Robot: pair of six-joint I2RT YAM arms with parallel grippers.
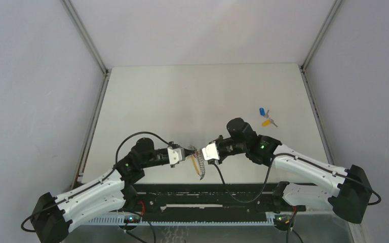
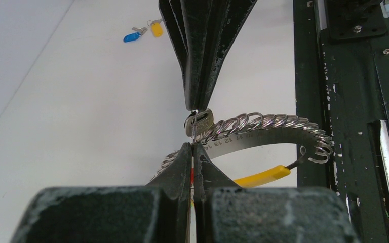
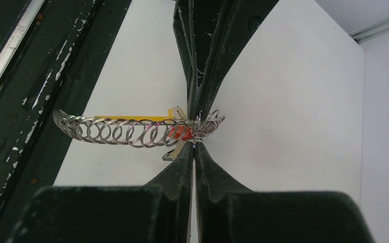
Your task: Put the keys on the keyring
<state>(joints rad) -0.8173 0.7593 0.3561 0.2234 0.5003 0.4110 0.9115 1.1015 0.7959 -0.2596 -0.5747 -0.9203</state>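
Note:
The keyring is a curved metal strip strung with several wire rings, with a yellow section under it. It hangs above the table between both grippers. My left gripper is shut on a thin wire ring at its end, and red shows between the jaws. My right gripper is shut on the same end of the keyring from the opposite side, next to a red piece. A key sits between the two tips. A blue key and a yellow key lie together on the table to the right.
The white table is walled by grey panels on the left, right and back. The black base rail of the arms runs along the near edge, just below the hanging keyring.

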